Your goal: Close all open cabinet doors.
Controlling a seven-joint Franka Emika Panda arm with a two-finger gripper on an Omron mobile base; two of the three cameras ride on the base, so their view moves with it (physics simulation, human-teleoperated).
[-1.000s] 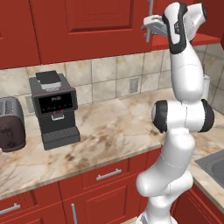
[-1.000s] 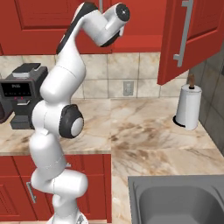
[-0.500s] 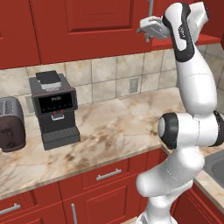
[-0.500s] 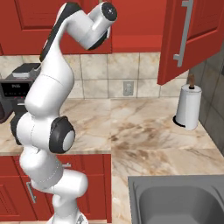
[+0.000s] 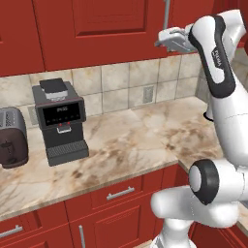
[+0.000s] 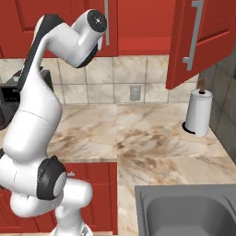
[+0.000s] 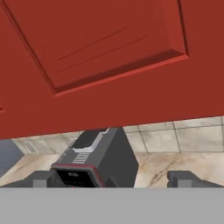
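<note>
End effector (image 7: 111, 177) open: in the hand view the two dark finger tips (image 7: 37, 178) stand wide apart at the bottom edge, nothing between them. In the left base view the end effector (image 5: 170, 39) is raised to wall-cabinet height, just above the lower edge of the red doors and near a grey bar handle (image 5: 166, 13).

Hand view looks at a closed cabinet door (image 7: 109, 57), glossy red with a raised rectangular panel; contact with it cannot be told. Below it, tiled backsplash and the coffee machine (image 7: 94, 159).

Right base view: one open cabinet door (image 6: 203, 39) at upper right, swung out from the wall over the bench, vertical grey bar handle (image 6: 192, 34) facing the camera. It hangs above the paper towel roll (image 6: 199, 113), well apart from the arm. Another door with a bar handle (image 6: 106, 23) sits flush behind the arm's wrist.

Marble bench (image 5: 131, 140) carries the coffee machine (image 5: 60, 121) and a toaster (image 5: 12, 138) at far left. Sink (image 6: 184, 212) at lower right of the right base view.
</note>
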